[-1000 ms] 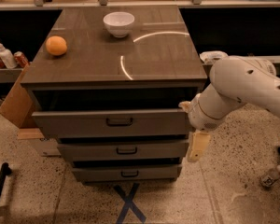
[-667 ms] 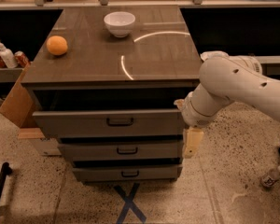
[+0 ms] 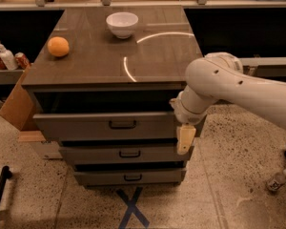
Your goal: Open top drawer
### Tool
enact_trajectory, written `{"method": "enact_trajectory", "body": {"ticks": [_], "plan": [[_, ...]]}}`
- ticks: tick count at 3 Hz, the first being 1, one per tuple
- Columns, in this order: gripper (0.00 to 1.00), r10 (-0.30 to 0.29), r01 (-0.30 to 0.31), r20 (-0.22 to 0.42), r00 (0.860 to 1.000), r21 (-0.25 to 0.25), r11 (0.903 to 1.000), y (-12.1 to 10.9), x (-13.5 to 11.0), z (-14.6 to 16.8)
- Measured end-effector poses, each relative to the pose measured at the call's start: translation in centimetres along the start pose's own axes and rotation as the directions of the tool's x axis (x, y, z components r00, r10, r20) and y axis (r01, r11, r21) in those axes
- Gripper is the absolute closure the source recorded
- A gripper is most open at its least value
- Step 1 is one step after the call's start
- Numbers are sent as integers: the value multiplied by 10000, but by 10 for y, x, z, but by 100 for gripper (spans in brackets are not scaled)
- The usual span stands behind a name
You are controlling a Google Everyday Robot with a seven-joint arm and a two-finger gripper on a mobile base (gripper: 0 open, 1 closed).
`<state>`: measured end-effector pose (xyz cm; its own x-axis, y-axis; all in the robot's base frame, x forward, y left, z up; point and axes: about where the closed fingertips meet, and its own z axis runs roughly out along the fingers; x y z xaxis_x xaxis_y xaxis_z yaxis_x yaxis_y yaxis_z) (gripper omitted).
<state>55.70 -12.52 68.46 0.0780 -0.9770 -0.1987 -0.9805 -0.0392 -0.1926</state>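
The top drawer [image 3: 86, 126] is the widest of three grey-brown fronts of the cabinet, with a small dark handle [image 3: 122, 124] at its centre. It stands out a little from the cabinet, with a dark gap above it. The two shorter drawer fronts [image 3: 128, 153] lie below it. My white arm [image 3: 229, 82] reaches in from the right. My gripper [image 3: 186, 139] hangs down at the right end of the top drawer front, well to the right of the handle. It holds nothing that I can see.
A white bowl [image 3: 121, 24] and an orange [image 3: 58, 46] sit on the cabinet top [image 3: 148, 61]. A cardboard box [image 3: 16, 106] leans at the cabinet's left. Bottles and cans [image 3: 7, 58] stand on a left shelf. A blue tape X [image 3: 132, 206] marks the floor in front.
My arm and gripper have moved left, from beside the cabinet's right side to over the right end of the top drawer front. The drawers have not moved.
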Motion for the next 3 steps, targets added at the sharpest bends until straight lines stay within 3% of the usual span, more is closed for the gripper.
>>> {"method": "enact_trajectory", "body": {"ticks": [1, 3], "plan": [[0, -89, 89, 9, 10000, -167, 9998, -8, -3, 15], [42, -525, 534, 160, 9985, -661, 9964, 1, -18, 25]]}}
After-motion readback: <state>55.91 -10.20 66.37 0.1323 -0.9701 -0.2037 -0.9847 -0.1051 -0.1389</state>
